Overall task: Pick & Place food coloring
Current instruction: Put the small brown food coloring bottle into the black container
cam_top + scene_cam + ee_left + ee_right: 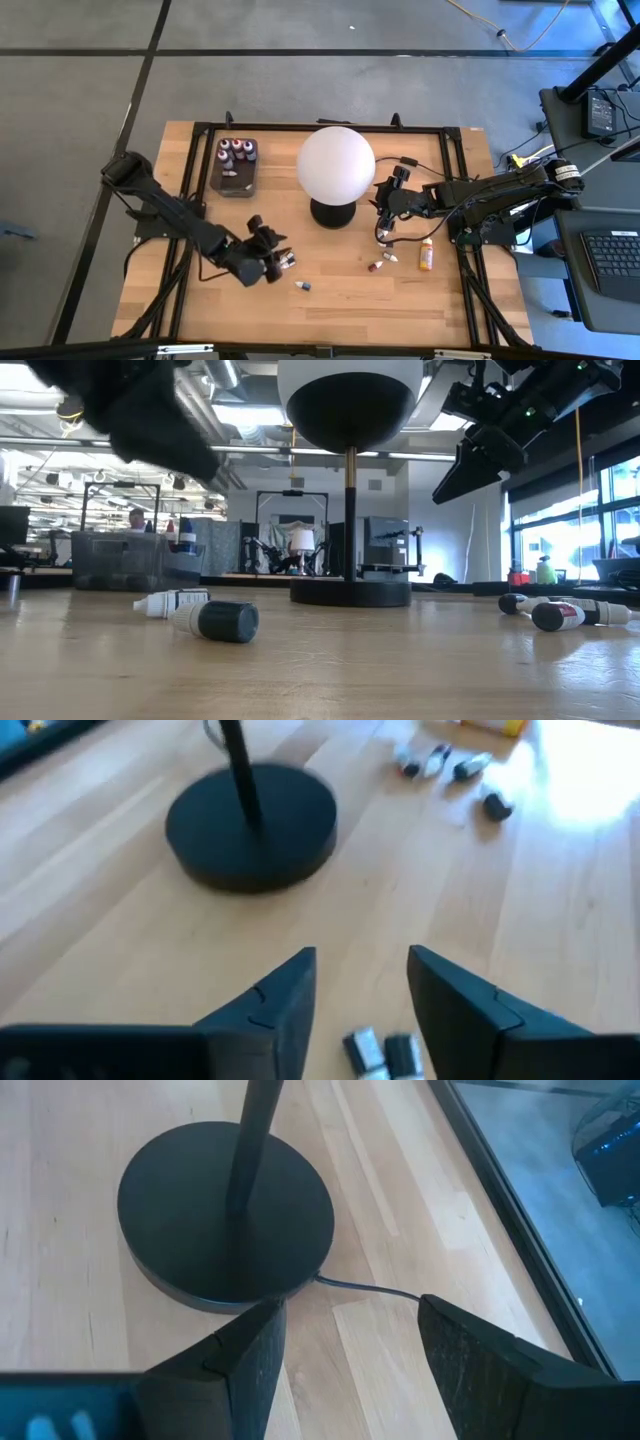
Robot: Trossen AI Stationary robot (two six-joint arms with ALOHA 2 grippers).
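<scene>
Small food coloring bottles lie on their sides on the wooden table: two (288, 262) right by my left gripper (276, 262), a dark-capped one (302, 286) nearer the front edge, and two (377, 266) beside a taller orange bottle (426, 253). More stand in the dark tray (215, 185). My left gripper (360, 960) is open, and the nearest bottles lie on the table between and below its fingers. My right gripper (350, 1305) hangs open above the table beside the lamp's base (225, 1210).
A white globe lamp (335, 165) on a black round base (250, 825) stands at the table's middle, its cord (370, 1288) running toward my right gripper. A black frame (455, 200) borders the table. Bare wood lies along the near edge.
</scene>
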